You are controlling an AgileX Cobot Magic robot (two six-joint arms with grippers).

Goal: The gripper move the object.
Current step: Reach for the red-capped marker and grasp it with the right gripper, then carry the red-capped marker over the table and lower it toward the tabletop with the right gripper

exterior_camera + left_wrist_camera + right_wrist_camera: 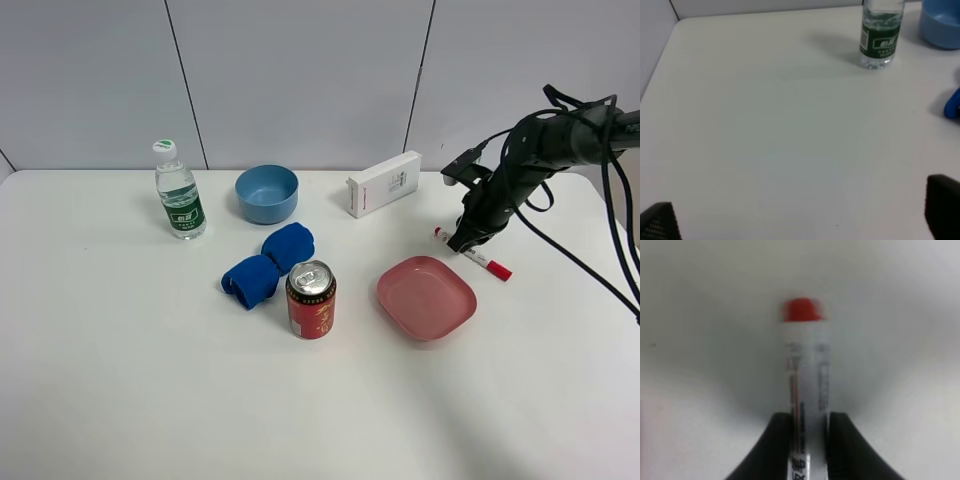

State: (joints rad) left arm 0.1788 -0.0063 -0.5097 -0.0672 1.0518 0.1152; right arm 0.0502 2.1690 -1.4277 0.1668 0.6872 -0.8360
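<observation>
The white marker pen (490, 264) with red cap and red tail tip lies at the right of the table, just behind the pink plate (427, 296). My right gripper (466, 243) stands over its barrel, near the tail end. In the right wrist view the two black fingers (775, 440) press on both sides of the pen's barrel (807, 370), with the red tip (802, 309) sticking out past them. My left gripper (801, 214) is open and empty over bare table; only its two fingertips show at the picture's lower corners. It is out of the exterior high view.
A red can (311, 299), two blue rolled cloths (268, 263), a blue bowl (267, 193), a green-label water bottle (180, 191) and a white box (384, 183) stand across the table's middle and back. The bottle (881, 34) also shows in the left wrist view.
</observation>
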